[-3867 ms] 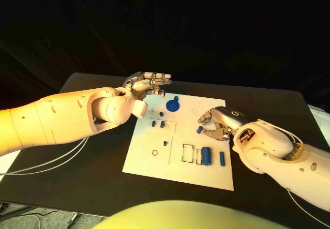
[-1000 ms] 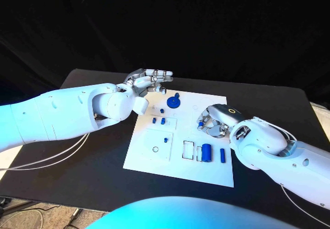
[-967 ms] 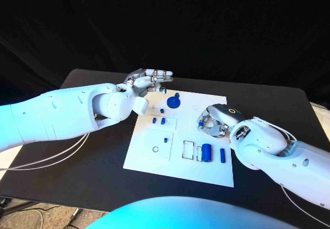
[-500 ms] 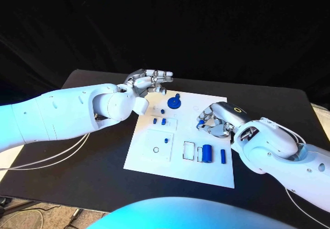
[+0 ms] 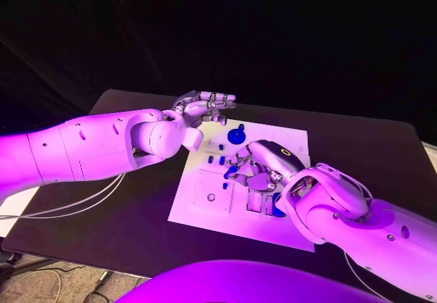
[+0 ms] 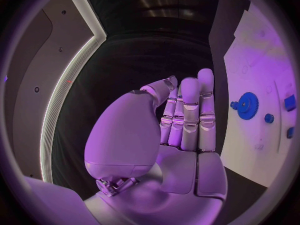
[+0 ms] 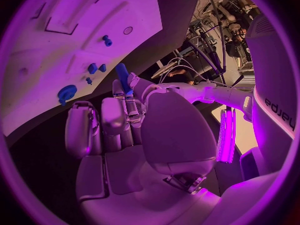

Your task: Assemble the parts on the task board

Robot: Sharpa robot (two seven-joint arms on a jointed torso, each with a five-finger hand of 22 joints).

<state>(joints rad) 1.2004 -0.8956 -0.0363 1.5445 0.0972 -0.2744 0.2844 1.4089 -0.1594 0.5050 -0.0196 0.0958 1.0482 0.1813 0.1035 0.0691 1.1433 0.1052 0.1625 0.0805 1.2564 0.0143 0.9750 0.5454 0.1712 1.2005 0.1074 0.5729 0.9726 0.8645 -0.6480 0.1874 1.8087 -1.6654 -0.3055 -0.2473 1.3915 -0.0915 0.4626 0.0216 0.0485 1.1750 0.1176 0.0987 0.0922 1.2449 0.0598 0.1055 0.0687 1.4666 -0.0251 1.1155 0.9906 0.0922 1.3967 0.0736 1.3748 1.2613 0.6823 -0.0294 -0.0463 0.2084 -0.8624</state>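
Two silver many-fingered hands are working over the flat white rectangular task board [image 5: 205, 208]: the right hand [image 5: 253, 172] is pinching a small blue cylindrical peg [image 7: 122, 76] above the board's middle; the left hand [image 5: 202, 107] is hovering empty at its far corner, fingers straight and close together, beside the blue toothed gear [image 6: 248, 105].

right hand [image 5: 253, 170] is shifted from task board's [image 5: 202, 211] right edge to its middle | blue peg [image 7: 122, 77] is held

We see the task board [image 5: 205, 214] in the middle of the table [image 5: 109, 221], our left hand [image 5: 205, 106] behind it, our right hand [image 5: 257, 169] over its centre.
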